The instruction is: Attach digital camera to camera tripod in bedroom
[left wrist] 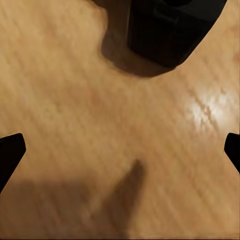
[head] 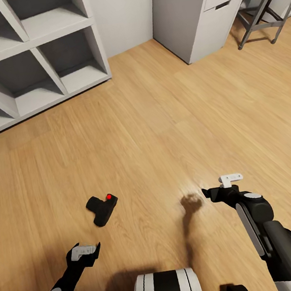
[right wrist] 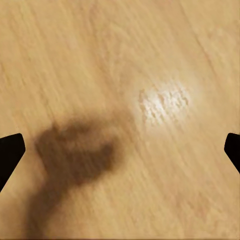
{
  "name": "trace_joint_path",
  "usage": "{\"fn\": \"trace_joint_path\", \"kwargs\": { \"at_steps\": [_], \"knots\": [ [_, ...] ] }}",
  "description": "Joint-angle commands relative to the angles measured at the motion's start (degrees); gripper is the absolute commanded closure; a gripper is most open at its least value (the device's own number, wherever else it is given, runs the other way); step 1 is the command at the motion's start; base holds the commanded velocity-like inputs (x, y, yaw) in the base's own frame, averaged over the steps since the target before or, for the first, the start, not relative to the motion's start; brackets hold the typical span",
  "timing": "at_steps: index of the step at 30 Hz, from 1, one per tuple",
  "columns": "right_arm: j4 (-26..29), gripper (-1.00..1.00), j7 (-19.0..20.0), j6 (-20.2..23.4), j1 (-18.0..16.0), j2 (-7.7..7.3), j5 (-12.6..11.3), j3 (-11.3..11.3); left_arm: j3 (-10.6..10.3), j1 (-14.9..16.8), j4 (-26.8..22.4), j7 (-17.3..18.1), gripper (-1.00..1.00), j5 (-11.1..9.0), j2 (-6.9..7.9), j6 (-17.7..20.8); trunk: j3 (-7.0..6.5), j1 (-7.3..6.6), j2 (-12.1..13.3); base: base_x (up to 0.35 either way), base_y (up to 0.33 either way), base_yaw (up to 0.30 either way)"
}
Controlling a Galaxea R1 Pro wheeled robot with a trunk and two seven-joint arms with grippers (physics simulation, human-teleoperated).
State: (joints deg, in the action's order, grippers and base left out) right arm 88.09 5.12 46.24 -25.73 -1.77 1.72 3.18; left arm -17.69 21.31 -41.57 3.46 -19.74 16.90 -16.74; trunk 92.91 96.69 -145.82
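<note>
The digital camera, small and black with a red button, lies on the light wood floor in the head view, left of centre. Its black body also fills one edge of the left wrist view. My left gripper hovers just short of the camera, nearer to me, open with nothing between its fingers. My right gripper hangs open over bare floor well to the camera's right. Both wrist views show dark fingertips wide apart at the picture's sides. The camera tripod is out of view.
White cubby shelves stand at the back left. A grey drawer cabinet stands at the back right, with a dark metal frame's legs beside it. Open wood floor lies between them and me.
</note>
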Motion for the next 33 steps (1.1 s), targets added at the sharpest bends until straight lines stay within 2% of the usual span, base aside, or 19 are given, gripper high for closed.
{"fn": "trace_joint_path", "kwargs": {
  "at_steps": [1,5,18,33],
  "knots": [
    [0.06,-1.00,0.42,0.27,-0.02,0.01,0.25,0.07,-0.26,0.04,0.05,0.14,-1.00,-0.60,0.07,-0.22,0.26,0.01,-0.03,0.000,0.000,0.000],
    [0.06,-1.00,0.42,0.30,-0.02,0.01,0.35,0.07,-0.28,0.04,0.13,0.15,-1.00,-0.53,0.07,-0.22,1.14,0.12,-0.08,0.000,0.000,0.000],
    [0.06,-1.00,0.42,0.32,-0.02,0.01,0.31,0.04,-0.33,0.04,0.12,0.12,-1.00,-0.49,0.05,-0.20,1.14,0.12,-0.08,0.000,0.000,0.000],
    [0.06,-1.00,0.42,0.27,-0.02,0.01,0.35,-0.01,-0.75,0.04,-0.66,0.04,-1.00,0.61,0.15,-0.64,1.14,0.12,-0.08,0.000,0.000,0.000]
  ]
}}
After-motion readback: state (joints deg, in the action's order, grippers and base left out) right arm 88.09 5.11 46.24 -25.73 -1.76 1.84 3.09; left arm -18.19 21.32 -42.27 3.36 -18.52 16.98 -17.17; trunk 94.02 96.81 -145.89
